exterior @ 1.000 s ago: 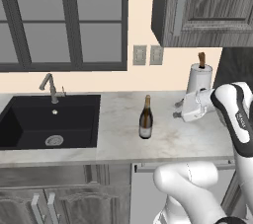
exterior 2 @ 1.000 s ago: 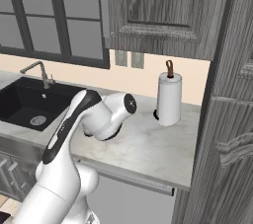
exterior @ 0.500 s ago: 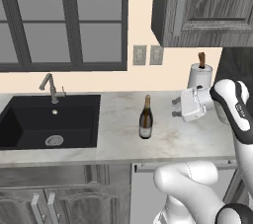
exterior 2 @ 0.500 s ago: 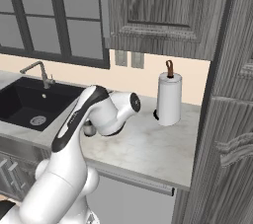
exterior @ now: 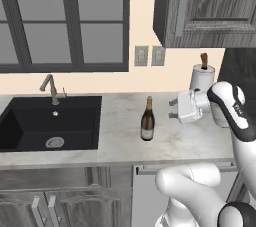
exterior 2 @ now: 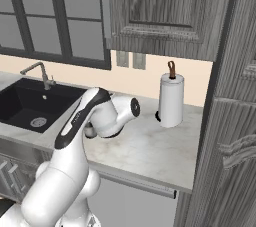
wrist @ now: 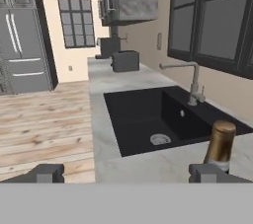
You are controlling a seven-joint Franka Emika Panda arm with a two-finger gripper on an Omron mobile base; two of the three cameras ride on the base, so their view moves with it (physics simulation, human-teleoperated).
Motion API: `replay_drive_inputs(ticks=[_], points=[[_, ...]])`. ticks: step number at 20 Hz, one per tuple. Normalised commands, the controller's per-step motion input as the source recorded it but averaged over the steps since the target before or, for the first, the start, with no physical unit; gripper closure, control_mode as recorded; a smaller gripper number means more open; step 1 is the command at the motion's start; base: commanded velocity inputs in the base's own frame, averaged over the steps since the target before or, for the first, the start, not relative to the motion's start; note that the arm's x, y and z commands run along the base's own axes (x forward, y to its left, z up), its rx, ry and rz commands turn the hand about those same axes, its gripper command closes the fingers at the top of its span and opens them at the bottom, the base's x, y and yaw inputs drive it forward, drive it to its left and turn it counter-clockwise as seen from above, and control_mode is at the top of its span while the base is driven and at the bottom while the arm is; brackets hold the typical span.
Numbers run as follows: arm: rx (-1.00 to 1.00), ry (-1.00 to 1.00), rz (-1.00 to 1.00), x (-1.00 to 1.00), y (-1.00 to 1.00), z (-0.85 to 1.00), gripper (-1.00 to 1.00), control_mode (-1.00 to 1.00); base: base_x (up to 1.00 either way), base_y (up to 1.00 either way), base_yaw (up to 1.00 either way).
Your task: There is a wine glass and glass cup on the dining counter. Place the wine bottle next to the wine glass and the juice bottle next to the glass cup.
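A black sink (exterior: 47,123) with a faucet (exterior: 50,88) is set in the marble counter (exterior: 175,143); a paper towel roll (exterior 2: 171,100) stands upright.

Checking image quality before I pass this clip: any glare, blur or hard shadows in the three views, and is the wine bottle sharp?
Left base view: even, flat rendered light, no glare; the wine bottle is sharp, casting only a faint shadow on the marble counter. Right base view: same soft light, paper towel roll crisp. Hand view: noticeably softer; the bottle's gold top is slightly blurred beside the gripper.

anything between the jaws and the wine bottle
Nothing: in the left base view, just bare marble counter separates the open gripper from the wine bottle.
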Motion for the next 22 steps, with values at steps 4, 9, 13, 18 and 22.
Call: replay_drive_inputs(ticks=[4, 9, 13, 18, 22], points=[[0.04, 0.0, 0.0, 0.2, 0.08, -0.11, -1.0, -1.0, 0.0, 0.0, 0.0], [0.03, 0.01, 0.0, 0.21, 0.05, -0.11, -1.0, -1.0, 0.0, 0.0, 0.0], [0.01, 0.0, 0.0, 0.2, 0.07, -0.09, -1.0, -1.0, 0.0, 0.0, 0.0], [0.0, 0.0, 0.0, 0.23, 0.11, -0.11, -1.0, -1.0, 0.0, 0.0, 0.0], [0.0, 0.0, 0.0, 0.21, 0.07, -0.1, -1.0, -1.0, 0.0, 0.0, 0.0]])
